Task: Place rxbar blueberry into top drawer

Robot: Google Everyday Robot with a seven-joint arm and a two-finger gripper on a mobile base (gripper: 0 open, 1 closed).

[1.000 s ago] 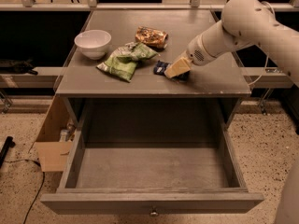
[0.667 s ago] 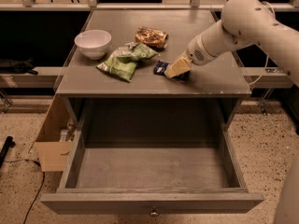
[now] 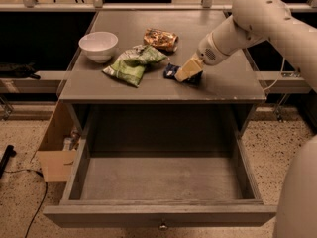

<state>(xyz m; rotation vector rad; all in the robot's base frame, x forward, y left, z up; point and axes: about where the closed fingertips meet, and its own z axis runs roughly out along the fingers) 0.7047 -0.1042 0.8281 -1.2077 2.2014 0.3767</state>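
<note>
The rxbar blueberry (image 3: 171, 72), a small dark navy bar, lies flat on the grey cabinet top (image 3: 223, 86), right of centre near the front edge. My gripper (image 3: 188, 70) comes down from the right and rests on the bar, covering its middle; the bar's ends show on either side. The top drawer (image 3: 158, 215) is pulled fully open below the cabinet top. Its grey inside is bare, and a small round knob (image 3: 162, 226) sits on its front.
A white bowl (image 3: 98, 45) stands at the left of the top. A green chip bag (image 3: 132, 64) lies just left of the bar, and an orange-brown snack packet (image 3: 160, 38) lies behind it. A cardboard box (image 3: 55, 152) stands on the floor left of the drawer.
</note>
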